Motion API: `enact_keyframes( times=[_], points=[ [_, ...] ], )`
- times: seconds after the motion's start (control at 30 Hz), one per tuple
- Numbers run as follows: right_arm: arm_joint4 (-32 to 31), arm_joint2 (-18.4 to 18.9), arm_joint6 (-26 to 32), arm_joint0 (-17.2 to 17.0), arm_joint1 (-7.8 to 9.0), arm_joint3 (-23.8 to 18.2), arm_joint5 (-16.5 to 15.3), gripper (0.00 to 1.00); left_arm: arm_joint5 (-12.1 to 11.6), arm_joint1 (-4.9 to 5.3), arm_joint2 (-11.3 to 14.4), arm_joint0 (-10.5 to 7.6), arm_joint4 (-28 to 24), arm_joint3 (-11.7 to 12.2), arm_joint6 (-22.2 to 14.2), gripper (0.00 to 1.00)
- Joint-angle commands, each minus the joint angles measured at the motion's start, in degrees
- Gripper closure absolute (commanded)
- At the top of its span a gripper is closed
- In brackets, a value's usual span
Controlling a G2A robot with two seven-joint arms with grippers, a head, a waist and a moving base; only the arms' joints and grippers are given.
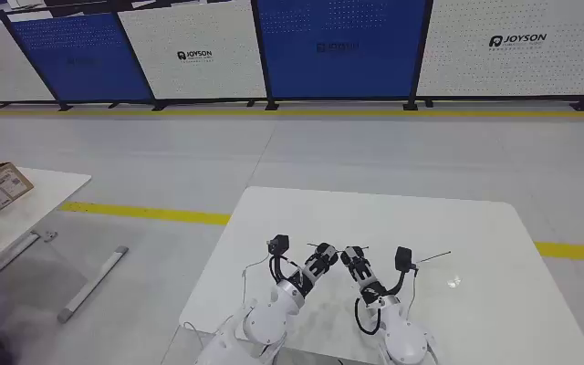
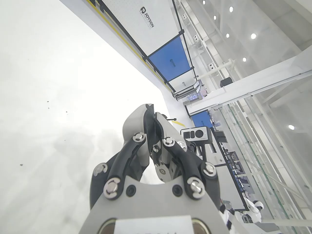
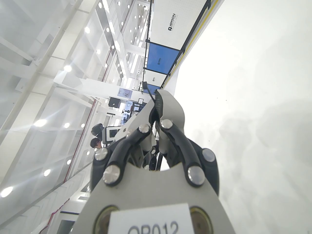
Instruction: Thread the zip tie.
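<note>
Both grippers sit side by side above the near middle of the white table (image 1: pixel 383 214), tips almost touching. My left gripper (image 1: pixel 325 256) (image 2: pixel 151 107) is shut on a thin black zip tie (image 2: pixel 154 122), which runs as a strip between its fingers; a short end pokes out beyond them. My right gripper (image 1: pixel 350 258) (image 3: pixel 158 94) is shut on the zip tie (image 3: pixel 149 91) too, and the tie's square head sticks out past its fingertips. In the top view, fine black ends of the zip tie (image 1: pixel 361 246) show just beyond the two grippers.
A thin dark strand (image 1: pixel 434 257) lies on the table to the right of the arms, with a small shiny spot (image 1: pixel 453 281) near it. A second white table (image 1: pixel 36 196) stands far left. Blue and white panels (image 1: pixel 338 46) line the back.
</note>
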Motion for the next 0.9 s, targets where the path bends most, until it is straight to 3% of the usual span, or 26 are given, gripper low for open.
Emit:
enact_keyframes(
  times=[0.0, 0.13, 0.17, 0.2, 0.23, 0.3, 0.57, 0.73, 0.87],
  points=[
    [0.6, 0.1, -0.8, -0.3, -0.05, -0.3, -0.2, 1.00, -0.1, 0.07, -0.3, 0.04, -0.4, -0.3, -0.4, 1.00],
    [0.4, 0.0, -0.6, -0.3, -0.01, -0.4, -0.1, 1.00, 0.5, 0.07, -0.4, 0.02, 0.5, -0.6, 1.2, 1.00],
    [0.3, -0.1, -0.7, -0.3, -0.03, -0.3, 0.1, 1.00, 0.5, 0.03, -0.1, 0.05, 0.7, -0.4, 1.5, 0.96],
    [0.2, -0.2, -0.8, -0.2, -0.05, -0.1, 0.2, 1.00, 0.6, 0.00, 0.0, 0.00, 0.5, -0.3, 1.5, 0.67],
    [0.2, -0.3, -1.1, -0.1, -0.08, 0.0, 0.4, 1.00, 0.6, -0.01, 0.1, -0.09, 0.4, -0.2, 1.5, 0.57],
    [0.0, -0.4, -1.6, 0.1, -0.14, 0.3, 0.8, 1.00, 0.5, -0.01, 0.1, -0.09, 0.4, -0.1, 1.6, 0.53],
    [-0.4, -0.8, -3.0, 0.7, -0.34, 1.2, 1.8, 1.00, 0.0, 0.12, -1.2, 0.17, -0.7, -0.1, 2.2, 0.58],
    [-0.6, -1.1, -3.3, 1.0, -0.44, 1.4, 2.2, 1.00, -0.3, 0.22, -1.4, 0.44, -0.7, -0.4, 2.1, 0.80],
    [-0.8, -1.3, -3.5, 1.2, -0.52, 1.6, 2.3, 1.00, -0.4, 0.28, -1.2, 0.49, -0.2, -0.4, 1.5, 0.85]
  ],
)
